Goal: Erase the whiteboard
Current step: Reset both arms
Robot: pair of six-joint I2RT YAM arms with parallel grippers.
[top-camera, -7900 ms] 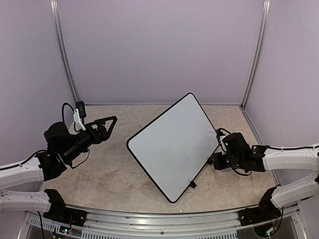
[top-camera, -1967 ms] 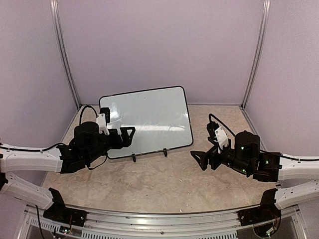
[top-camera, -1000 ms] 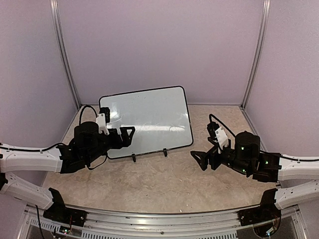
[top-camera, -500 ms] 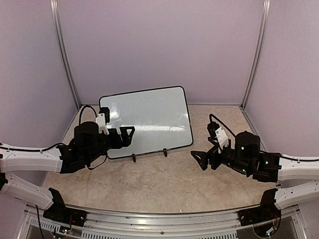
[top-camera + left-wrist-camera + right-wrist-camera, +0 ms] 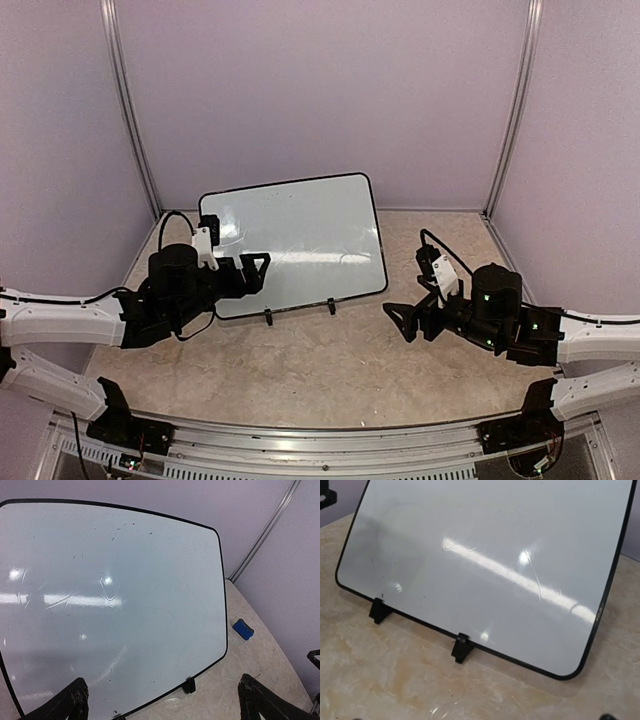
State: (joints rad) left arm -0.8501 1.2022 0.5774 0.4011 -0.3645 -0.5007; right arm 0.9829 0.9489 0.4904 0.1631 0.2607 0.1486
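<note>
— Since the whiteboard [image 5: 295, 245] is the main thing here, where does it stand on the worktop [image 5: 330, 375]?

— It stands upright, leaning a little back, on two small black feet [image 5: 461, 647]. It is in the far left part of the worktop, near the far edge, and its left end comes close to the far left corner.

— Is something written on it?

— Only a few tiny dark specks and faint smears. The rest is glossy white, with streaks of reflected light.

— How are the left jaws?

— They are spread fully wide and hold nothing. They point at the lower left part of the board, just in front of it, and in the wrist view they do not touch it.

— And the right jaws?

— Also fully wide and empty. They hang above the worktop nearer to its right edge, turned toward the lower right corner of the board, and they are clearly apart from it.

— Is there another thing?

— A small blue eraser [image 5: 243, 629] lies on the worktop past the right end of the board, toward the far edge.
</note>
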